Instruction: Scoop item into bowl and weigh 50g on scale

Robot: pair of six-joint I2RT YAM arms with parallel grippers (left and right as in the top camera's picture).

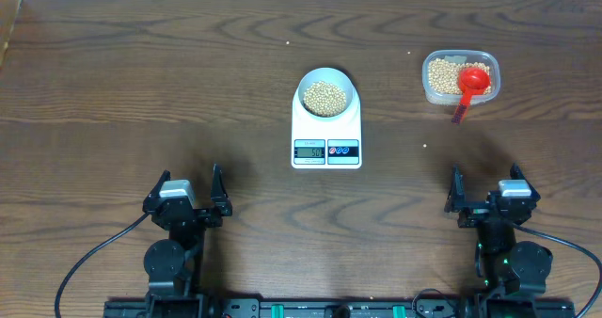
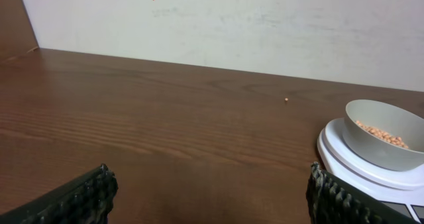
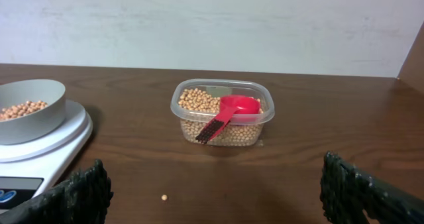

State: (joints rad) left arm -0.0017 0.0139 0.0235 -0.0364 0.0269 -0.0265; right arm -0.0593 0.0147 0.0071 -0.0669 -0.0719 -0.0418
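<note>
Nearest, black left hand [image 1: 188, 182] and right hand [image 1: 486, 186], both released, empty. At twelve o'clock, tiny tan beans [image 1: 325, 97] inside pale round bowl [image 1: 325, 71] atop white rectangular scale [image 1: 325, 130]. Likely best: adjust by small scoopfuls, rereading scale each time.

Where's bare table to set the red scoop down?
Left of the scale the table is all bare, down to the left gripper. The gap between scale and tub is free, bar one stray bean. Only the tub is crowded.

Overhead straight down, far. Wrist views low, near tabletop [image 2: 165, 131], facing wall [image 2: 232, 18]; both share scale [image 2: 346, 159].
</note>
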